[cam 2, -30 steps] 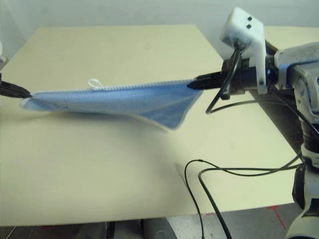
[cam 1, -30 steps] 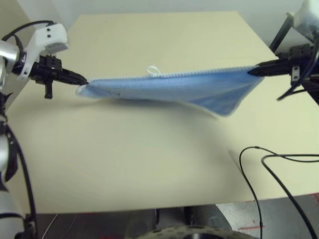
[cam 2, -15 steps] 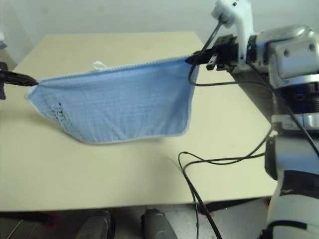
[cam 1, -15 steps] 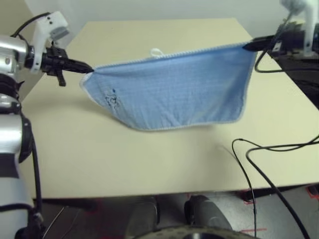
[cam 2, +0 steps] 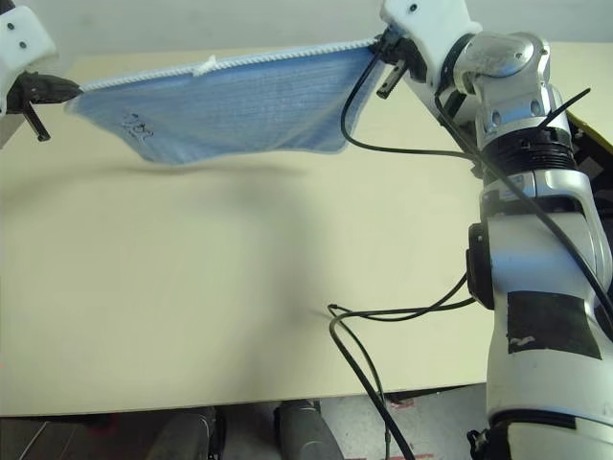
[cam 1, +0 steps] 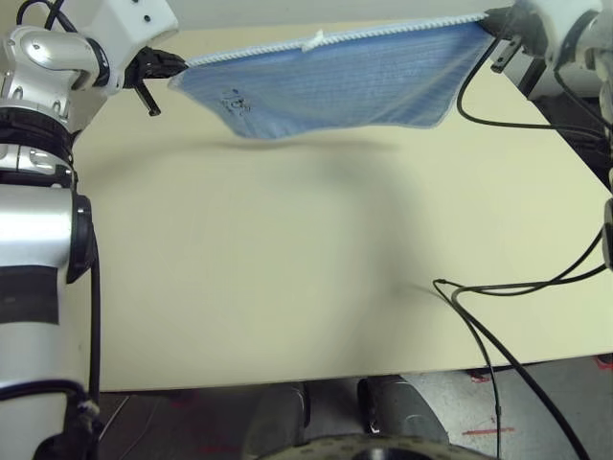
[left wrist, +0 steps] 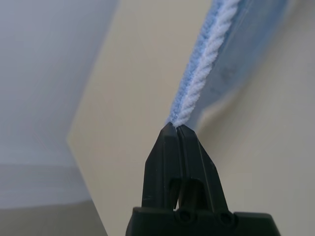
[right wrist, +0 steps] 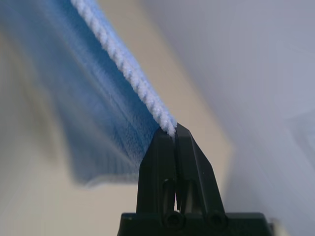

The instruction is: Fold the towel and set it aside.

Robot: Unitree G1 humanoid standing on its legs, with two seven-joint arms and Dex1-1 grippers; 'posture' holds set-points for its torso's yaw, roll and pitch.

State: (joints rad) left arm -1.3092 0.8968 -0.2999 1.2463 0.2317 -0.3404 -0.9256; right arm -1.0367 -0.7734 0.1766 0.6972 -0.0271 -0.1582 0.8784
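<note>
The light-blue towel (cam 1: pixel 326 81) hangs stretched in the air above the far part of the table, held by its two upper corners. Its white stitched edge runs taut along the top, with the small white loop (cam 1: pixel 313 40) near the middle and the dark motif (cam 1: pixel 233 99) near the left corner. My left gripper (cam 1: pixel 175 65) is shut on the left corner (left wrist: pixel 178 117). My right gripper (cam 2: pixel 380 43) is shut on the right corner (right wrist: pixel 165 123). The lower edge sags free above the tabletop.
The pale yellow table (cam 1: pixel 287 268) lies under the towel. Black cables (cam 1: pixel 498 326) curl over its front right part and hang off the edge. A black cable (cam 2: pixel 383 134) also loops down from my right wrist.
Both grippers have lifted the towel higher and farther back, still stretched between them. It went from a low, sagging fold near the table to hanging full-face, then up.
</note>
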